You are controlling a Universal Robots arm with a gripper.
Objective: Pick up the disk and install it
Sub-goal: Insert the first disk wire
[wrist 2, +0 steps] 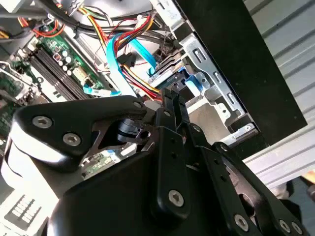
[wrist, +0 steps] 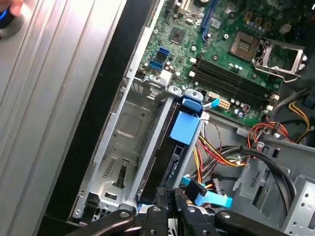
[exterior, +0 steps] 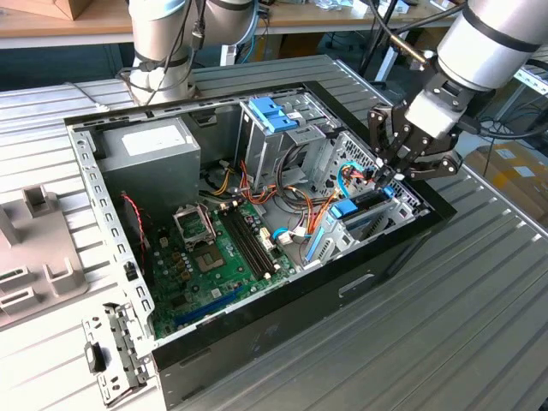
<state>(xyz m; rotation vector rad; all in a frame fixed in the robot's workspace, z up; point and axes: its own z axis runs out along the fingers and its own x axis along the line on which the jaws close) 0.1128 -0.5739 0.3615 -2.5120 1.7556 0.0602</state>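
The gripper [exterior: 387,174] hangs low over the drive cage [exterior: 364,224] at the corner of the open computer case [exterior: 402,248] on the exterior view's right. Its fingers [wrist: 170,204] are drawn close together on the upper edge of the disk [wrist: 165,162], pinching it. In the first wrist view the disk stands on edge in the inner slot of the cage, a dark slab with its blue bracket [wrist: 185,127] showing along the top; the neighbouring slot [wrist: 123,142] toward the case wall is bare metal. In the second wrist view the fingertips [wrist 2: 170,105] reach down to the blue and silver end of the disk [wrist 2: 170,76], just beside the blue data cable [wrist 2: 115,64] and the bundle of red and yellow wires [wrist 2: 142,86].

The disk appears partly seated, so the step in hand is judged to be the insertion itself. To do it well, the disk should stay square to the slot walls, since a tilt would likely jam the bracket against the metal guides. The push should run straight along the slot, gently. The loose cables lie close enough to snag or be trapped under the drive, so the path beneath it needs to be free of them. The motherboard [exterior: 214,257] lies well apart from the work.
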